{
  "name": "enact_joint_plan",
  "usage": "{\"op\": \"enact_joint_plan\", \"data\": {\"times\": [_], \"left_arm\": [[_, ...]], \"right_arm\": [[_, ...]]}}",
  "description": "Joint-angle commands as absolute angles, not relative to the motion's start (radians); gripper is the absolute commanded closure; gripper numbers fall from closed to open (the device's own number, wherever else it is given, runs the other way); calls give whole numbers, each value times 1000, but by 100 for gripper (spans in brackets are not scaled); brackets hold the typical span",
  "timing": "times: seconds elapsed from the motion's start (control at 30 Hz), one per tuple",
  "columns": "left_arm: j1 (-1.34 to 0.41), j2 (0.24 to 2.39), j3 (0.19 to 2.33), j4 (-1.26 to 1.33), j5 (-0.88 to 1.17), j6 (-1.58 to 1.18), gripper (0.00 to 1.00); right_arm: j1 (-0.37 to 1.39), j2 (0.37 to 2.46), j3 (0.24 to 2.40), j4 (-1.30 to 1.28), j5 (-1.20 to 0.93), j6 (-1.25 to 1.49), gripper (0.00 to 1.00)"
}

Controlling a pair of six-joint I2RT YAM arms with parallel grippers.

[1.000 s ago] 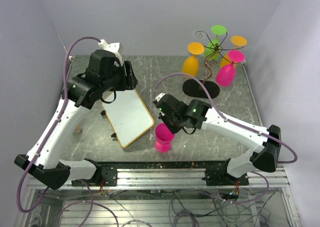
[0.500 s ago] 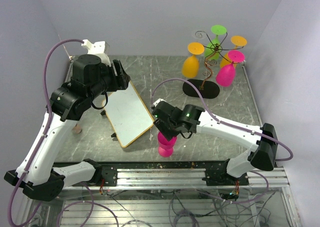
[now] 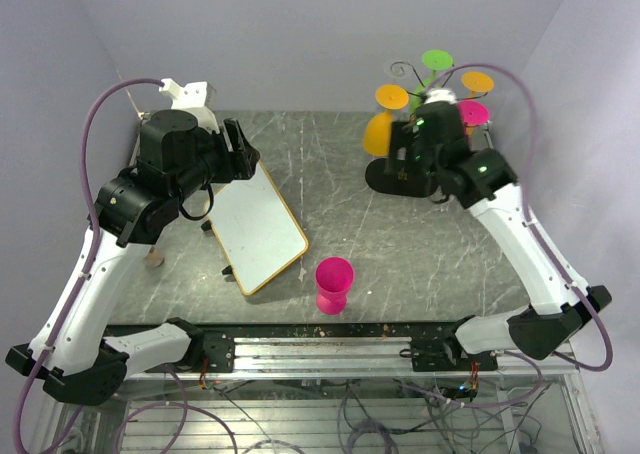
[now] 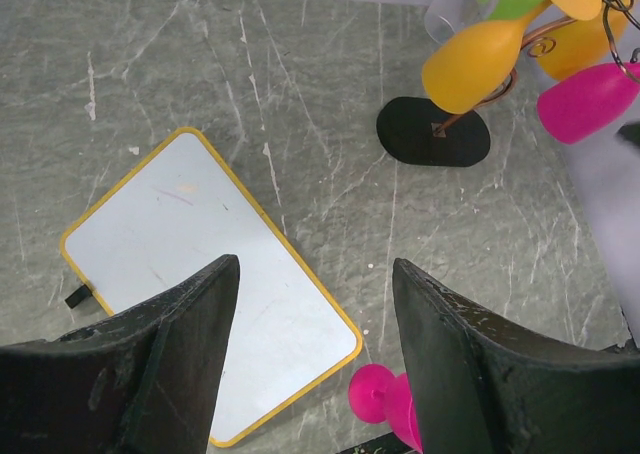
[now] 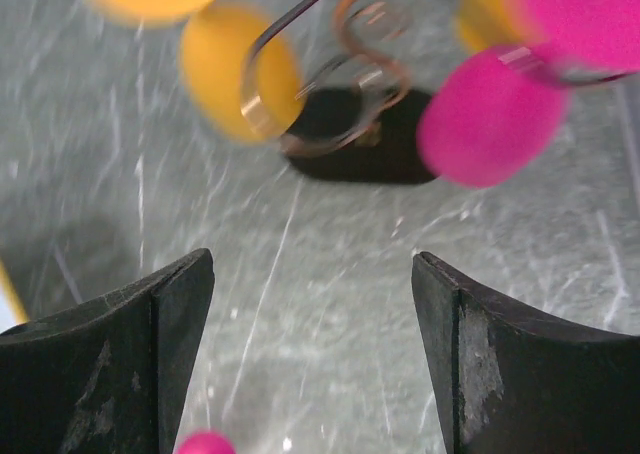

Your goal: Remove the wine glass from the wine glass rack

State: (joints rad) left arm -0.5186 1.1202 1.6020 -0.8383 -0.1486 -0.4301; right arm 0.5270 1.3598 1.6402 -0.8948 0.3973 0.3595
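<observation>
A pink wine glass (image 3: 334, 283) stands upright on the table near the front edge, apart from both grippers; its foot also shows in the left wrist view (image 4: 378, 394). The wine glass rack (image 3: 392, 179) stands at the back right, its black oval base (image 5: 360, 146) on the table. From its wire arms (image 5: 352, 69) hang an orange glass (image 3: 379, 130), a green one (image 3: 436, 61), a second orange one (image 3: 477, 81) and a pink one (image 3: 472, 112). My right gripper (image 5: 312, 264) is open and empty just in front of the rack. My left gripper (image 4: 315, 269) hovers open over the whiteboard.
A white board with a yellow frame (image 3: 255, 224) lies left of centre on the grey marbled table (image 3: 400, 244). Pale walls close in the back and both sides. A metal rail (image 3: 330, 349) runs along the near edge.
My right gripper opened and let go of the pink glass, which now stands alone at the front. The right arm swung back to the rack. The left arm drew back slightly leftward.
</observation>
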Motion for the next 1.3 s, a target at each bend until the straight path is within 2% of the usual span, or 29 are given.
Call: {"op": "enact_joint_plan", "data": {"times": [0.0, 0.17, 0.27, 0.5, 0.57, 0.67, 0.83, 1.13, 1.27], "left_arm": [[-509, 1121, 1635, -812, -119, -409, 27], [-509, 1115, 1636, -812, -113, -403, 26], [-509, 1115, 1633, -803, -90, -402, 26], [-508, 1119, 1600, -767, -15, -412, 27], [-509, 1112, 1586, -751, 4, -419, 27], [-509, 1108, 1574, -736, 27, -430, 27], [-508, 1097, 1549, -704, 68, -439, 27], [-509, 1107, 1542, -691, 109, -441, 27], [-509, 1106, 1537, -685, 115, -447, 28]], "right_arm": [[339, 1335, 1710, -795, 389, 414, 21], [159, 1332, 1763, -783, 446, 457, 22], [22, 1329, 1732, -712, 361, 458, 22], [-236, 1403, 1711, -541, -150, 467, 20], [-280, 1419, 1690, -490, -277, 492, 22], [-305, 1455, 1682, -459, -401, 510, 29], [-313, 1491, 1635, -431, -472, 519, 35], [-313, 1520, 1582, -420, -498, 521, 43], [-314, 1525, 1577, -412, -505, 534, 51]]}}
